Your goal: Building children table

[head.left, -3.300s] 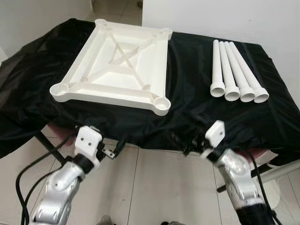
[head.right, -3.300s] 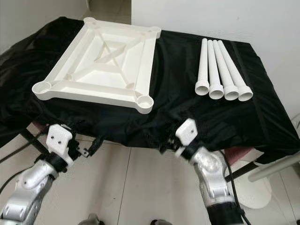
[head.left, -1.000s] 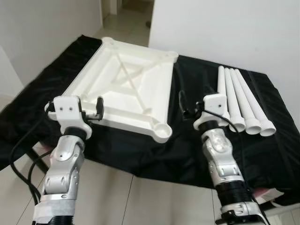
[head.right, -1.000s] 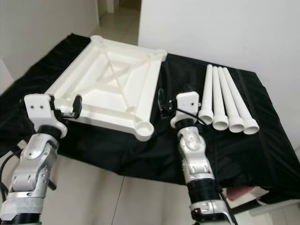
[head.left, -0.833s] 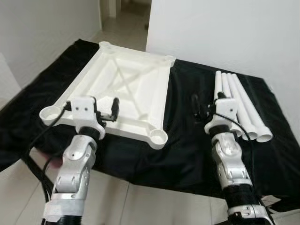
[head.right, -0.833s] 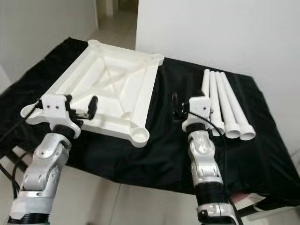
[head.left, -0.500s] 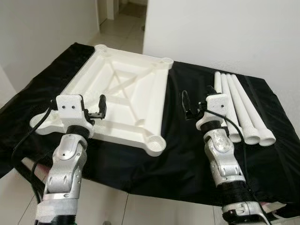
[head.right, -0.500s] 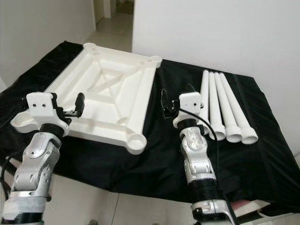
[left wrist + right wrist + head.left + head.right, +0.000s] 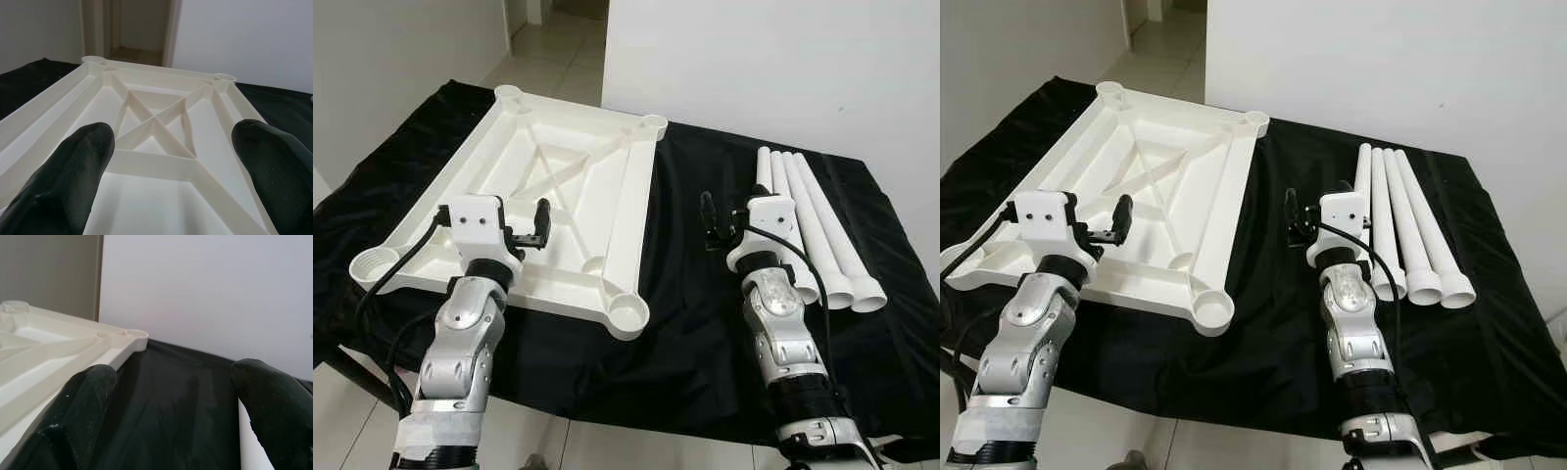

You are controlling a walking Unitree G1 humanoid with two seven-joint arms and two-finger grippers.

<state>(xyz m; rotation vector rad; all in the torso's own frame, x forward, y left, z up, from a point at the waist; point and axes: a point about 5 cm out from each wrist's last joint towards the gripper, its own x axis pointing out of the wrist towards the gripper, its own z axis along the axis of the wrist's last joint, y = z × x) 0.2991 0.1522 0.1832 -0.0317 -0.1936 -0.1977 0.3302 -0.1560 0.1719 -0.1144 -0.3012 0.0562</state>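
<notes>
A white tabletop (image 9: 558, 196) lies upside down on the left of a black cloth (image 9: 690, 294); four white legs (image 9: 813, 225) lie side by side on the right. The left gripper (image 9: 540, 223) hovers over the tabletop's near part, fingers spread. The right gripper (image 9: 709, 223) hovers over the cloth between tabletop and legs, fingers spread.

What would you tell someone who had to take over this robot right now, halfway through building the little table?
Left gripper: open, empty, hovering over the near part of the upside-down white tabletop.
Right gripper: open, empty, above the black cloth between the tabletop and the legs.
Four white legs lie side by side on the cloth to the right, apart from the tabletop.
Done: nothing assembled; all four corner sockets look empty.
Left: pick up each leg and fit it into a socket.
</notes>
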